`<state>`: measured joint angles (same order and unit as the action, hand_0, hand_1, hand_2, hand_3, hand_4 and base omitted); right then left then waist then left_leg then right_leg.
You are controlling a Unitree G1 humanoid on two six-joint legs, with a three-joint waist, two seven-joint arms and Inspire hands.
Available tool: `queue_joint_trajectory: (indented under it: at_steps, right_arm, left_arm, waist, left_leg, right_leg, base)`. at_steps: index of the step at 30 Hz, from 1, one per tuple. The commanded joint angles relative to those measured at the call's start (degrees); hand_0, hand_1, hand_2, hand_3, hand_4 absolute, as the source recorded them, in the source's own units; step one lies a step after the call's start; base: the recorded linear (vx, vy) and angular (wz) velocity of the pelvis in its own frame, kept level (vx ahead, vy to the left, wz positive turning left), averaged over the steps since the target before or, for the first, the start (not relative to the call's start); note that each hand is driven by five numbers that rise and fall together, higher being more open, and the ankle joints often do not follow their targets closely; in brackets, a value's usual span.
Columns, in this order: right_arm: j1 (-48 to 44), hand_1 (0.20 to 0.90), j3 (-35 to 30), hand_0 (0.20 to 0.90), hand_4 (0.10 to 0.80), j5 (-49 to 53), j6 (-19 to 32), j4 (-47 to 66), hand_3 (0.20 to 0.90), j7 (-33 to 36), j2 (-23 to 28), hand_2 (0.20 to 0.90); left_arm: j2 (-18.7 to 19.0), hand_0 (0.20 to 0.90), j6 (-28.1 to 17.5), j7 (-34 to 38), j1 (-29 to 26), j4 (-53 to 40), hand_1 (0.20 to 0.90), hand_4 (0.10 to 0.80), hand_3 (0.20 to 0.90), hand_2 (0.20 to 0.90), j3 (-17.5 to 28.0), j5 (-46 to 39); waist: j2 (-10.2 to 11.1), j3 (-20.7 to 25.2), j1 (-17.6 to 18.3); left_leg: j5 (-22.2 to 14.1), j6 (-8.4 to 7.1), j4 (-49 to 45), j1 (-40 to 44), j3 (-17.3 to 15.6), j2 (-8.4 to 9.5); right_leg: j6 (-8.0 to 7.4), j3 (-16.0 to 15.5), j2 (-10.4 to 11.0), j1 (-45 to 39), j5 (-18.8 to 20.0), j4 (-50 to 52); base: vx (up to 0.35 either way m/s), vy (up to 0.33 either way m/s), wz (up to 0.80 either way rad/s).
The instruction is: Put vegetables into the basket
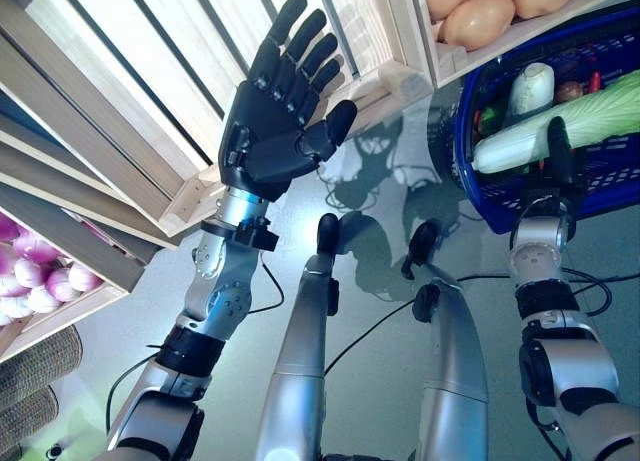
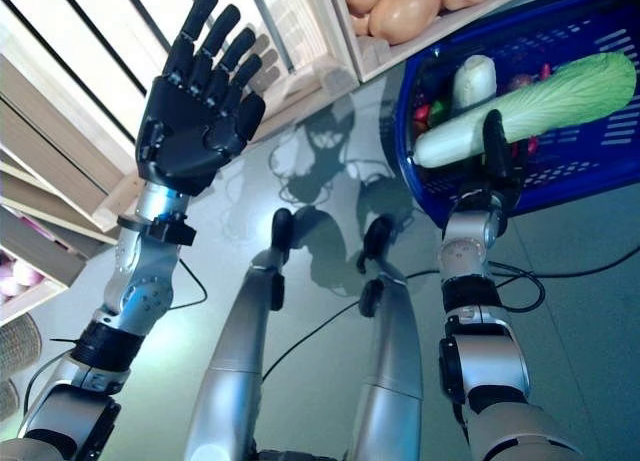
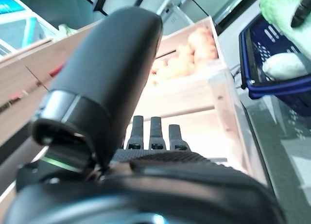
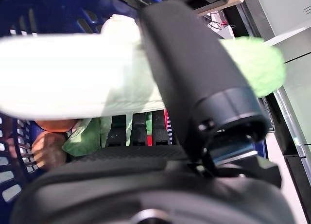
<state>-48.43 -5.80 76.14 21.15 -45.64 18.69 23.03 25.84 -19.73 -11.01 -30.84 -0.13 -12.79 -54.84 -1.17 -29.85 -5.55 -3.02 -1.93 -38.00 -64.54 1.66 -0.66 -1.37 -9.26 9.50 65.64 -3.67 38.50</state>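
Cabbage over basket

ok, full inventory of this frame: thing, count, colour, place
basket: one, blue, at the right
napa cabbage: one, white and pale green, over the basket, in the opening right hand
white vegetable: one, in the basket
small items: red and brown, in the basket, count unclear
potatoes: several, tan, crate beyond the basket
onions: several, pink and white, crate at the far left
left hand: raised, open, empty
right hand: opening around the cabbage
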Motion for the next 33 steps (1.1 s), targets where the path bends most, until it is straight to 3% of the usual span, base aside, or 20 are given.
queue_joint_trajectory:
  at_steps: [1,9,17,25,28,33]
  right_arm:
    - [1.03,0.900,0.39,0.900,0.800,-4.95,2.47,3.91,0.900,-1.53,5.32,0.900]
    - [1.63,0.900,-0.67,0.900,0.800,-7.32,4.26,2.94,0.900,4.94,5.76,0.900]
    - [4.15,0.900,-0.49,0.900,0.800,-5.75,7.97,3.28,0.900,0.37,3.39,0.900]
    - [12.55,0.900,3.74,0.900,0.800,-16.23,8.52,8.55,0.900,-4.89,-0.65,0.900]
    - [17.30,0.900,4.79,0.900,0.800,-17.67,8.38,10.65,0.900,-8.09,-1.25,0.900]
    - [28.68,0.900,7.69,0.900,0.800,-28.59,8.58,13.08,0.900,-9.10,-1.59,0.900]
  left_arm:
    - [0.24,0.900,-6.11,-2.58,-2.32,-10.67,0.900,0.800,0.900,0.900,3.60,0.37]
    - [0.26,0.900,-6.74,-3.56,-1.84,-11.50,0.900,0.800,0.900,0.900,4.07,-0.46]
    - [0.68,0.900,-6.59,-3.60,-0.69,-12.26,0.900,0.800,0.900,0.900,4.46,0.01]
    - [1.65,0.900,-1.62,-2.37,2.92,-11.33,0.900,0.800,0.900,0.900,5.80,0.32]
    - [1.37,0.900,-0.65,-7.08,5.92,-11.53,0.900,0.800,0.900,0.900,6.70,-2.09]
    - [0.18,0.900,4.16,-9.62,11.99,-10.50,0.900,0.800,0.900,0.900,5.80,-0.14]
  waist:
    - [-2.16,0.06,-0.46]
    - [-1.61,0.06,-0.59]
    - [-0.89,0.06,-0.68]
    - [0.55,0.06,0.65]
    - [0.83,0.17,1.20]
    - [0.64,6.36,2.27]
  left_leg:
    - [2.01,-1.21,3.27,0.62,1.04,2.38]
    - [1.65,-1.36,4.11,3.16,1.03,2.31]
    - [1.78,-1.50,8.08,11.91,0.57,1.60]
    - [3.84,-2.33,17.06,27.49,-1.65,0.23]
    - [4.64,-2.55,20.86,34.31,-2.70,-0.39]
    - [5.91,-2.62,29.12,44.60,-3.76,-1.20]
  right_leg:
    - [-1.48,-1.03,-1.74,-3.29,0.98,2.26]
    - [-1.20,-1.48,-2.23,-6.21,1.05,0.28]
    - [-0.98,-1.76,-2.98,-14.99,1.04,-5.26]
    - [-0.85,-1.90,-4.56,-31.80,2.35,-16.30]
    - [-0.90,-2.64,-4.95,-38.92,2.50,-20.08]
    - [-1.37,-3.38,-4.71,-49.12,3.62,-28.09]
  base:
    - [0.000,0.000,0.00]
    - [0.000,0.000,0.00]
    - [0.000,0.000,0.00]
    - [0.004,0.052,-0.09]
    - [0.032,0.070,-0.13]
    - [0.075,0.080,-0.15]
